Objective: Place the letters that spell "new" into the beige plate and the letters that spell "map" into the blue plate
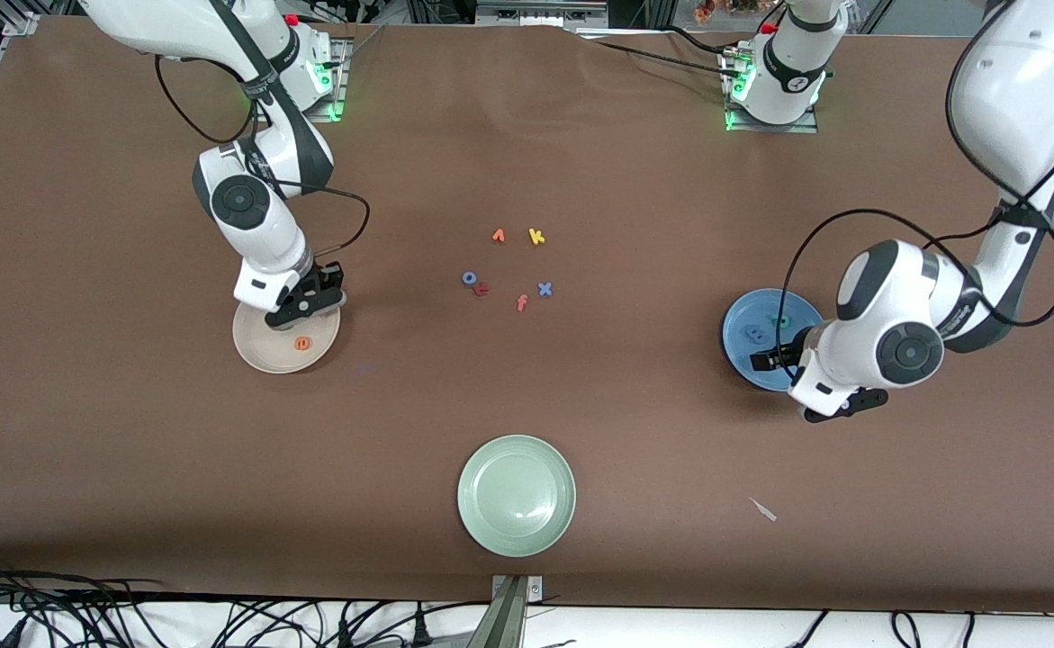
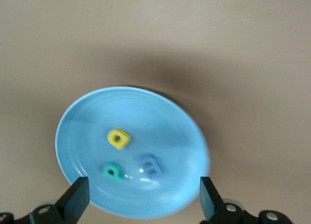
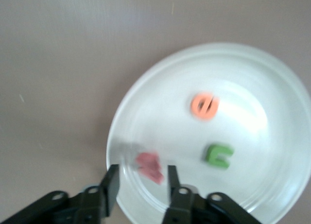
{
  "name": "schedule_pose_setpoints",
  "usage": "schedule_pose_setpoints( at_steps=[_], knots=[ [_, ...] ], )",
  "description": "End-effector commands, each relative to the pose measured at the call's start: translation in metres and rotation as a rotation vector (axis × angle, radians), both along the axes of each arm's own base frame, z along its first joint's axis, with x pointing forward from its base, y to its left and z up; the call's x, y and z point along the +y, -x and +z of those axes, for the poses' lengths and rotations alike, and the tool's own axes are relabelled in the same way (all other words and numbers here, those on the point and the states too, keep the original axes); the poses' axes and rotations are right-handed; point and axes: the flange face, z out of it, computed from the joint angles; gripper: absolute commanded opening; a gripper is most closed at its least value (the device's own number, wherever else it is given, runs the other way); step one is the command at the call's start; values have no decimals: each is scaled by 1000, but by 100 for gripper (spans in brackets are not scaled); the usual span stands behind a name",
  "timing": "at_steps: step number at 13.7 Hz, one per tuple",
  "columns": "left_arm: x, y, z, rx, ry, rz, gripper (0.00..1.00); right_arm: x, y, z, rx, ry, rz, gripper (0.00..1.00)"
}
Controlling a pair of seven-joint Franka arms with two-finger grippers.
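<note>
Letters n (image 3: 218, 155), e (image 3: 205, 106), w (image 3: 150, 166) lie in one plate (image 3: 272, 68); m (image 2: 151, 164), a (image 2: 118, 138), p (image 2: 113, 171) in another (image 2: 77, 131).

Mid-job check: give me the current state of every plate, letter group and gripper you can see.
blue plate: holds yellow a, teal p, blue m
beige plate: holds orange e, green n, pinkish-red w
pale green plate: nothing in it
six spare letters: loose on table, mid-table
left gripper: open over blue plate
right gripper: partly open over the w
</note>
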Motion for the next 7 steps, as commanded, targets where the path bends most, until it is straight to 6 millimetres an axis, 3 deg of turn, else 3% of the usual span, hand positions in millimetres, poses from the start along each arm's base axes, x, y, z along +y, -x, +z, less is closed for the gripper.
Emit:
schedule_pose_setpoints(
  at_steps=[1,3,4,6,7],
  knots=[
    [-16,-1,64,-13,-15,-37,100,-16,24,24,-23,1,-26,71],
    [-20,-7,107,-16,1,-33,100,-28,10,37,-22,21,-45,76],
    [-21,-8,122,-14,5,-50,100,-23,-3,56,-42,23,-43,80],
    [-9,-12,153,-40,37,-134,100,-14,-39,107,-13,64,-64,83],
    [-10,-7,178,-73,52,-197,100,-3,-52,140,14,61,-84,85]
  ],
)
